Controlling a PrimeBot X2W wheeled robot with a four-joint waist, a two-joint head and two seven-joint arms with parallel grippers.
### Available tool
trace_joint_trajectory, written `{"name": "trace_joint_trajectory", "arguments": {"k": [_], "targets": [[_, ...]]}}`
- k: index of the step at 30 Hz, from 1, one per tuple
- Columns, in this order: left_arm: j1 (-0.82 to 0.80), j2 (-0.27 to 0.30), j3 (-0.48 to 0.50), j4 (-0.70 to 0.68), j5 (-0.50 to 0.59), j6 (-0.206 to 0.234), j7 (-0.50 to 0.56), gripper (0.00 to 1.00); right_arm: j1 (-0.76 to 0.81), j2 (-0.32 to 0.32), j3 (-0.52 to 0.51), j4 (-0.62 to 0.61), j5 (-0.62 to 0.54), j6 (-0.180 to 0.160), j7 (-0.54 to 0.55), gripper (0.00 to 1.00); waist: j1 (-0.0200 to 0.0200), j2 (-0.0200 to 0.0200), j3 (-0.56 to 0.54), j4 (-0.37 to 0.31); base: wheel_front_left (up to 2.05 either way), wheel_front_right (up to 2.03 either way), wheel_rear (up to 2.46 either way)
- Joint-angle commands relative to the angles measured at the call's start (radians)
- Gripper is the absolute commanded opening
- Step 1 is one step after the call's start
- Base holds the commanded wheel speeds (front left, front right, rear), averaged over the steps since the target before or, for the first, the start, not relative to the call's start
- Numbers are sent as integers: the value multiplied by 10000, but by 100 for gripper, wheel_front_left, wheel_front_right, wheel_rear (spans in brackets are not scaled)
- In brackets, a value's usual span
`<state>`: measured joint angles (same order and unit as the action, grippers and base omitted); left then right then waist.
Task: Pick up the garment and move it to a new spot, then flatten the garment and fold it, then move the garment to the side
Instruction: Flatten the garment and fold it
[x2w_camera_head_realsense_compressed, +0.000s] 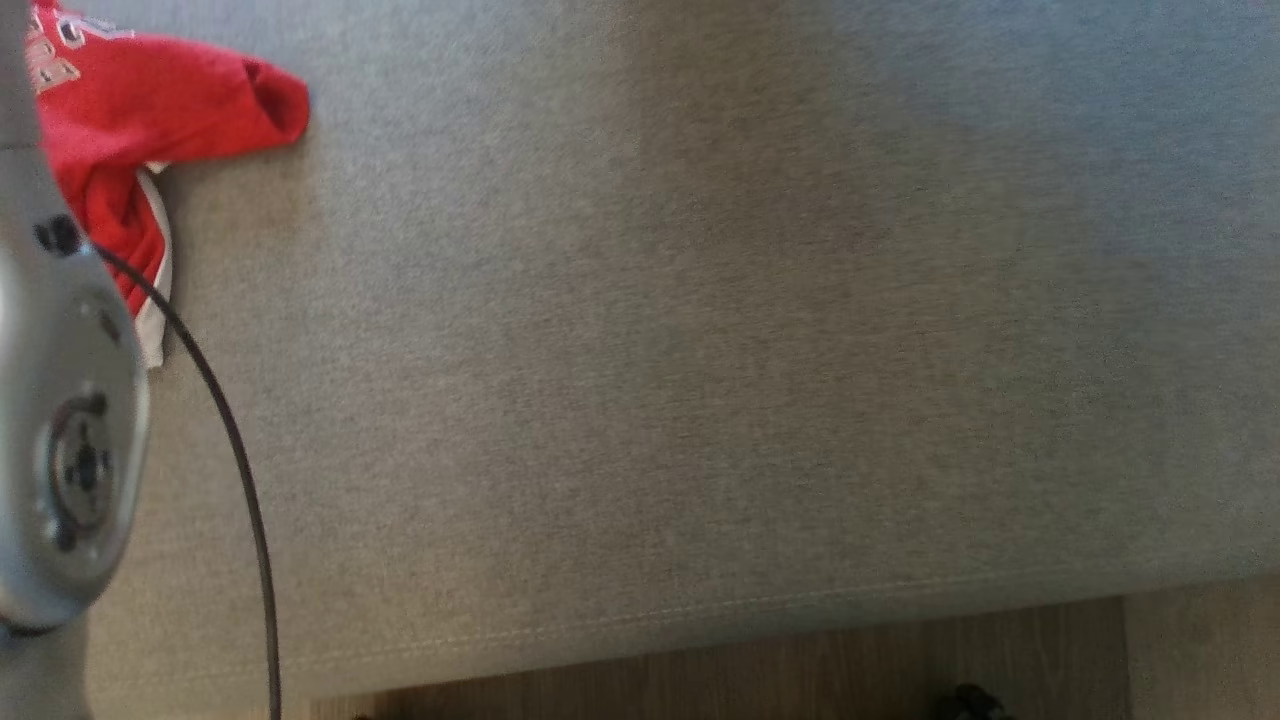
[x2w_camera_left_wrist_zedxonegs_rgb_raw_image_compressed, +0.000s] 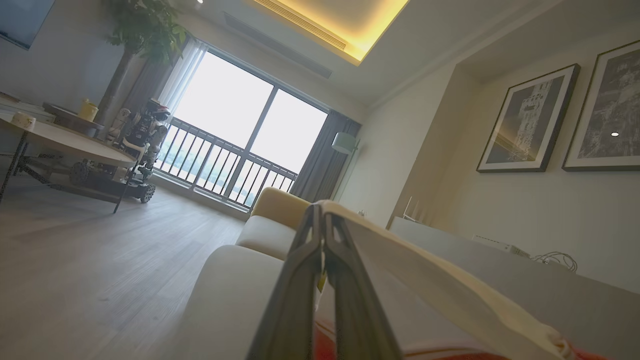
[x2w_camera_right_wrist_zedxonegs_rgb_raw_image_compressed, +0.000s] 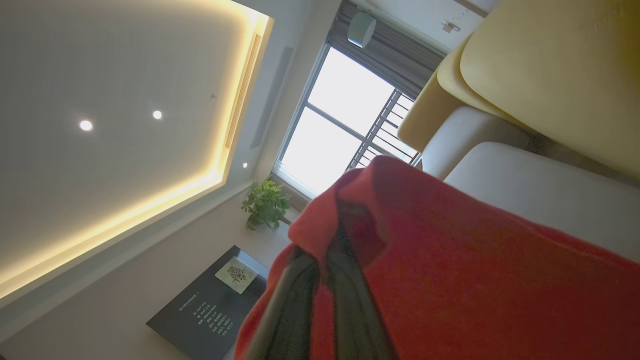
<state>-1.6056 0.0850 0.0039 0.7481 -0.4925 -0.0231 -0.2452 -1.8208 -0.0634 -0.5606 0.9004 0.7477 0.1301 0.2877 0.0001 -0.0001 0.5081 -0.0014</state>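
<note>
The garment (x2w_camera_head_realsense_compressed: 150, 100) is held up between the two grippers, with its red cloth draped over the right fingers (x2w_camera_right_wrist_zedxonegs_rgb_raw_image_compressed: 352, 305), which are clamped on a fold. The left fingers (x2w_camera_left_wrist_zedxonegs_rgb_raw_image_compressed: 300, 290) are pinched together on its pale hem. This two-point hold probably lets both arms lift the garment and carry it spread out.

Left edge cuts garment (x2w_camera_head_realsense_compressed: 150, 90), pale arm (x2w_camera_head_realsense_compressed: 60, 400) hides part; right tool (x2w_camera_right_wrist_zedxonegs_rgb_raw_image_compressed: 334, 242) tips buried in cloth.
</note>
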Motion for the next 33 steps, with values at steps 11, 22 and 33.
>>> {"name": "trace_joint_trajectory", "arguments": {"k": [11,22,33], "targets": [[2903,-168,-794,-146,697,-893,-163,0,4798,-143,2070,-1187,2345,6,187,0,-1,1,315,912,0,0,0],[6974,36,-1905,-445,1392,-1058,-165,0,7479,-559,1802,1394,3059,6,1649,0,-1,1,-1578,1006,0,0,0],[8602,528,-2801,-1110,1894,-1072,-165,0,7542,-1532,1720,3859,2129,6,2351,0,-1,1,-2710,999,0,0,0]]}}
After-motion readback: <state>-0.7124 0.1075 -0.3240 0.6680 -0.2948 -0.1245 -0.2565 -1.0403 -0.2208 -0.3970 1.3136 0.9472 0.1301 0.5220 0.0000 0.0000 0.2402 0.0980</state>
